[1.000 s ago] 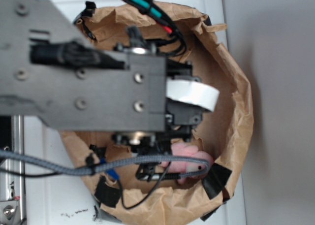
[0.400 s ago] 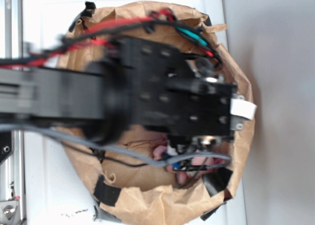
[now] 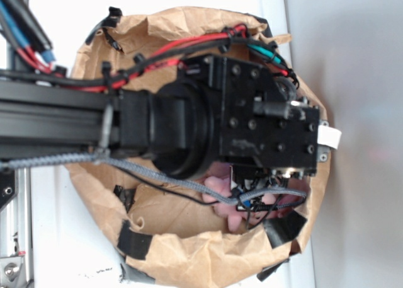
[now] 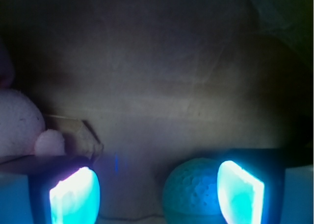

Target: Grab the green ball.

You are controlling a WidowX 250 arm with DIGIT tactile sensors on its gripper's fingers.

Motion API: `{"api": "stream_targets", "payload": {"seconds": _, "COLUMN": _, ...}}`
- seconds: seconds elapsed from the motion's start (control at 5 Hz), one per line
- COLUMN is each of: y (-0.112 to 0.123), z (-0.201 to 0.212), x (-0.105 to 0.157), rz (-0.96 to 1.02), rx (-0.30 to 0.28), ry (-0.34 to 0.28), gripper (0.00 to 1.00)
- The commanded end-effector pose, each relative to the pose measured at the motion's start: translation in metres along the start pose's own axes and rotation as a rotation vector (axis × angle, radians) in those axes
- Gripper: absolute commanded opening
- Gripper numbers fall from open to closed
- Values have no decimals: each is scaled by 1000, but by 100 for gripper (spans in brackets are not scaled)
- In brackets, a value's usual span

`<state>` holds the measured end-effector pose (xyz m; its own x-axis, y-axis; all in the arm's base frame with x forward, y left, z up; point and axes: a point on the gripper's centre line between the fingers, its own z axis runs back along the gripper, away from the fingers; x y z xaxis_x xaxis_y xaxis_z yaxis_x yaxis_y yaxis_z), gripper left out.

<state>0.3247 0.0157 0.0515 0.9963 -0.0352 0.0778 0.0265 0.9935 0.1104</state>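
one green ball (image 4: 194, 192), one pink plush (image 4: 19, 128), one brown paper bag (image 3: 189, 253), one gripper (image 4: 157, 194) with two glowing fingers (image 4: 74, 197), one robot arm (image 3: 189, 133)

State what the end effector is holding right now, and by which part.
Nothing is held. The end effector is open, and the green ball sits between its fingers, close to the right one, not clamped.

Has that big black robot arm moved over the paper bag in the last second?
Yes. In the exterior view the arm has reached rightward across the brown paper bag, its tip now at the bag's right rim rather than mid-bag.
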Motion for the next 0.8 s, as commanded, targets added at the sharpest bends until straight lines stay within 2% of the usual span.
{"api": "stream_targets", "payload": {"seconds": 0.0, "y": 4, "z": 7, "x": 11, "rz": 11, "rx": 29, "ry": -59, "gripper": 100}}
{"api": "stream_targets", "payload": {"seconds": 0.2, "y": 9, "z": 15, "x": -1, "rz": -23, "rx": 15, "ry": -31, "gripper": 100}}
{"api": "stream_targets", "payload": {"seconds": 0.6, "y": 18, "z": 29, "x": -17, "rz": -47, "rx": -13, "ry": -14, "gripper": 100}}
